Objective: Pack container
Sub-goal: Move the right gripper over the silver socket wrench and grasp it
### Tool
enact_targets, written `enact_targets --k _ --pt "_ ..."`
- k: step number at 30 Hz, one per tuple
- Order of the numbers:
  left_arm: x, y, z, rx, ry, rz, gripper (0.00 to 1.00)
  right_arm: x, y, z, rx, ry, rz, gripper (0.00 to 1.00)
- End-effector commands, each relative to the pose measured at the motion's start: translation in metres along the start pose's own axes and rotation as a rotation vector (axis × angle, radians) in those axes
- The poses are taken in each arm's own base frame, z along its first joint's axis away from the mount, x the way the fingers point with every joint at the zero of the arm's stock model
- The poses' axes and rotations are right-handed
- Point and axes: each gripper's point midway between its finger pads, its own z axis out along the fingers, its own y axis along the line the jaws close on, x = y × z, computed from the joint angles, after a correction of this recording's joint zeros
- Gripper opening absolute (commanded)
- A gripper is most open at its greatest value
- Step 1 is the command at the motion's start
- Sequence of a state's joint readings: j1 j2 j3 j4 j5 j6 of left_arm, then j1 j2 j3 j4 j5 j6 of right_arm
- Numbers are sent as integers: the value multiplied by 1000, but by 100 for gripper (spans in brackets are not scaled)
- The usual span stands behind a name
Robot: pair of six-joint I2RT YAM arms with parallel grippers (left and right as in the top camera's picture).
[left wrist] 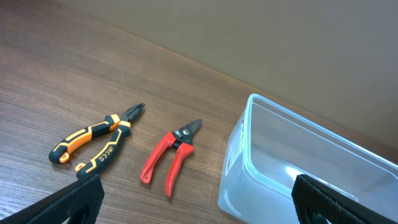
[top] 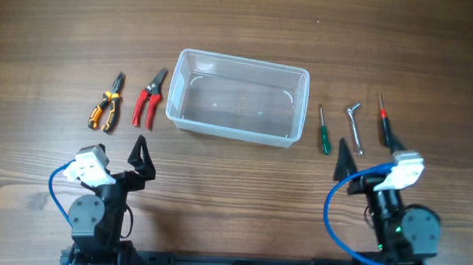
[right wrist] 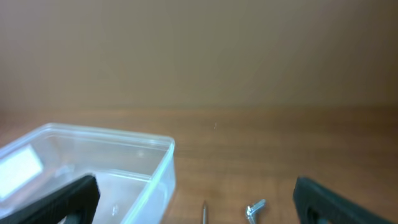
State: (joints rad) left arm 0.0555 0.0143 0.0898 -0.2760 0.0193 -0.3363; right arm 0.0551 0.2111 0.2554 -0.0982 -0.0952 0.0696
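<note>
The container stands mouth up at the middle of the table, long side across our overhead view. Just to its left lie the red cutters, and left of those the orange pliers, both with noses pointing away from the arms. To its right we see a green screwdriver, a bent silver tool and a red screwdriver, side by side and apart from one another. The left gripper hangs near us, before the cutters, fingers spread wide and gripping nothing. The right gripper hangs before the screwdrivers, likewise spread wide and gripping nothing; its camera catches the container's right end and the silver tool
</note>
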Motion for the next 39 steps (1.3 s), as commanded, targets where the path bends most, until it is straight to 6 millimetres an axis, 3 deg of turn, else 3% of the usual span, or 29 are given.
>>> enact_targets --k 1,4,8,11,15,18,19,22,23,24,26,28,34,39 --pt "-1 4 0 -16 -9 -14 100 -48 -8 25 54 102 -65 100" --pt "-1 4 0 -16 -9 -14 100 -43 -3 64 10 427 -29 100" --pt "-1 4 0 -16 -9 -14 100 -6 1 95 -53 919 2 100" --pt "-1 4 0 -16 -9 -14 100 24 -14 122 -64 1127 -111 100" --pt "-1 4 0 -16 -9 -14 100 82 -14 128 -65 1338 -15 100" --pt "-1 4 0 -16 -9 -14 100 119 -32 128 3 1453 -64 100" --pt "-1 4 0 -16 -9 -14 100 129 -38 128 27 1484 -85 93" --pt "-1 4 0 -16 -9 -14 100 144 -52 126 86 1537 -141 36" --pt "-1 4 0 -16 -9 -14 100 146 -59 125 111 1546 -161 22" --pt "-1 4 0 -16 -9 -14 100 146 -63 125 131 1546 -166 18" --pt "-1 4 0 -16 -9 -14 100 145 -67 128 138 1533 -152 21" --pt "-1 4 0 -16 -9 -14 100 146 -71 127 147 1531 -144 32" --pt "-1 4 0 -16 -9 -14 100 153 -84 126 170 1522 -116 33" --pt "-1 4 0 -16 -9 -14 100 170 -69 125 39 1520 -107 40"
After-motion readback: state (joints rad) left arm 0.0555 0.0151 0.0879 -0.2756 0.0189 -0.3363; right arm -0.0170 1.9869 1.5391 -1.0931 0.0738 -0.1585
